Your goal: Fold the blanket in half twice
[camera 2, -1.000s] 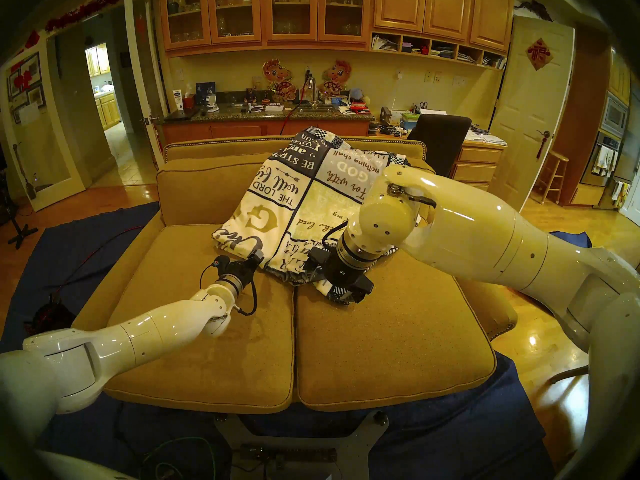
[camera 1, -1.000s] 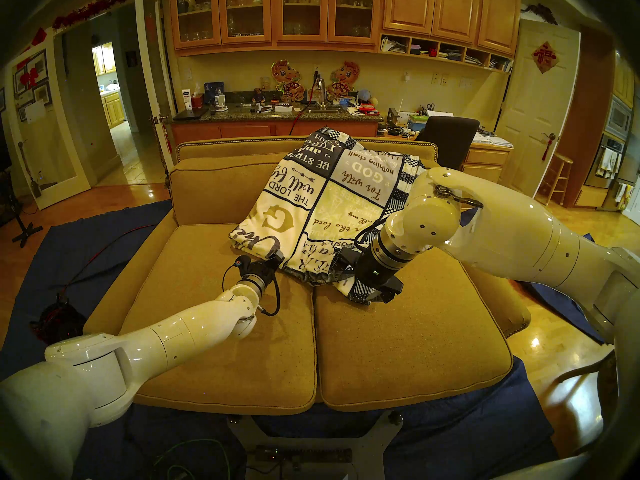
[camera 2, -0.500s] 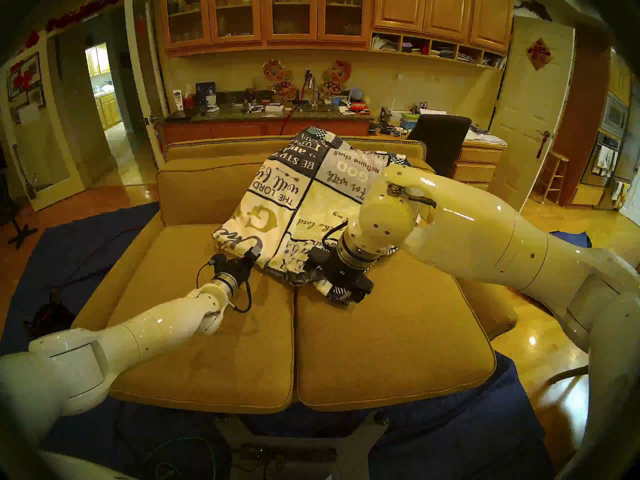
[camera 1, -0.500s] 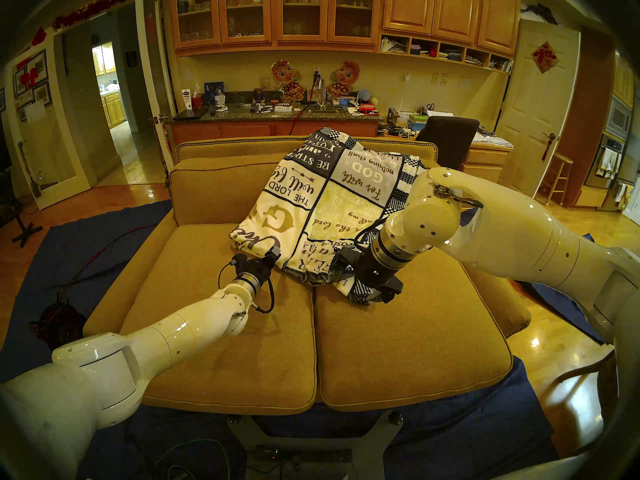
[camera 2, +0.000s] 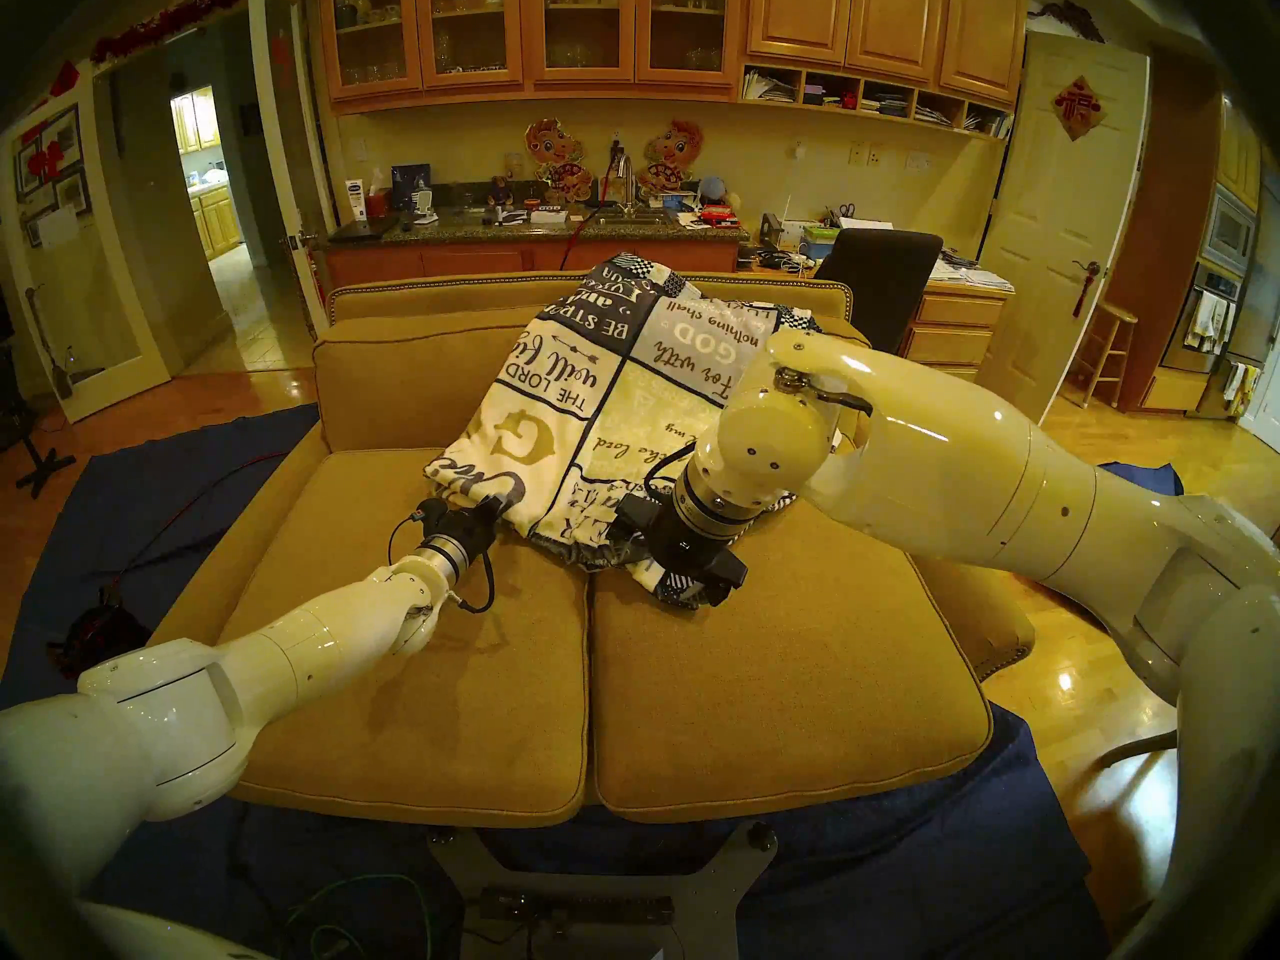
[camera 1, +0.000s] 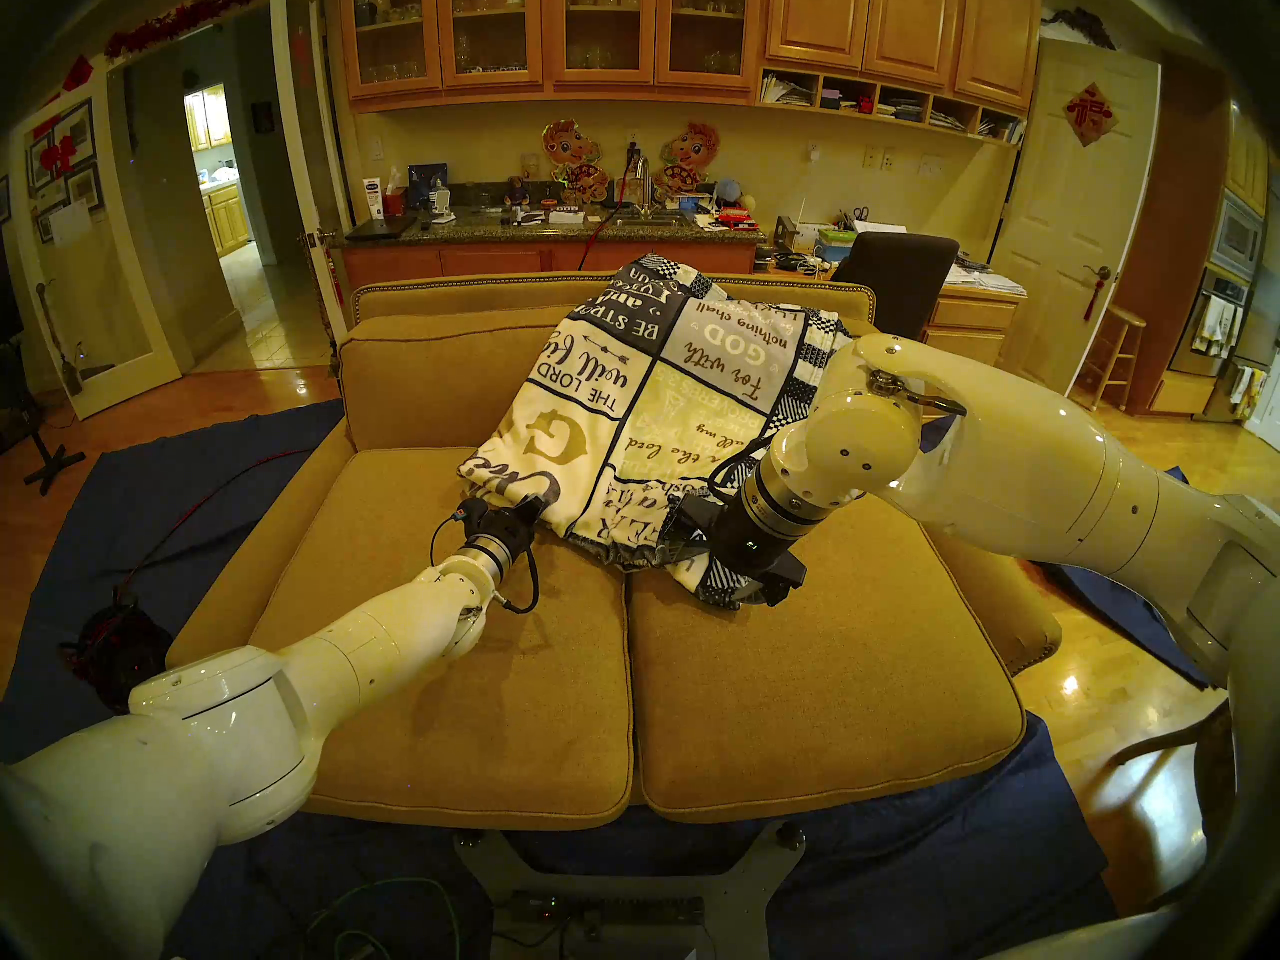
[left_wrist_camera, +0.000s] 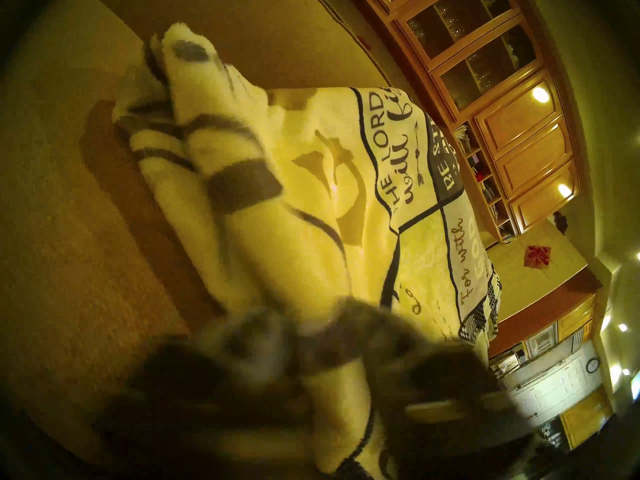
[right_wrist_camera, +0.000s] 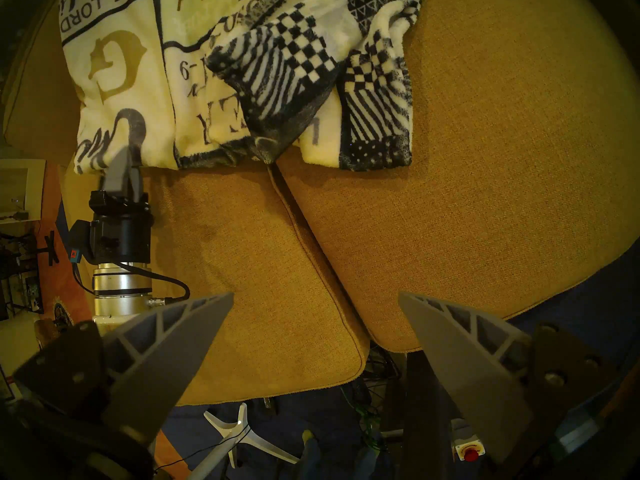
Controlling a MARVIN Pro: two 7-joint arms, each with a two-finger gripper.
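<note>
**Left claw at the blanket's near-left corner, right claw wide and empty**

We see the blanket (camera 1: 644,411) lying on the tan sofa (camera 1: 817,695), draped from the top of the backrest at twelve o'clock down onto the seat cushions, sitting right of centre. Its lettered panels face up and read upside down from our head view. The near hem is bunched where the two seat cushions meet, and the checkered edge (right_wrist_camera: 377,98) is folded over on the right side of that hem.

Our left gripper (camera 1: 532,505) reaches nearly level toward the blanket's near-left corner, at about nine o'clock of the heap. In the right wrist view one grey finger (right_wrist_camera: 122,172) lies over the corner's edge at the script lettering. The left wrist view is blurred at the bottom, with plush cloth filling the space by the fingers. The jaws stand wide, but we cannot tell whether cloth is pinched between them.

Our right gripper (right_wrist_camera: 311,334) hangs above the seat in front of the near hem, pointing steeply down. Its two grey fingers (right_wrist_camera: 166,344) are spread far apart with nothing between them, only bare cushion and the dark blue floor cloth (right_wrist_camera: 571,323) below. It is clear of the blanket.
</note>
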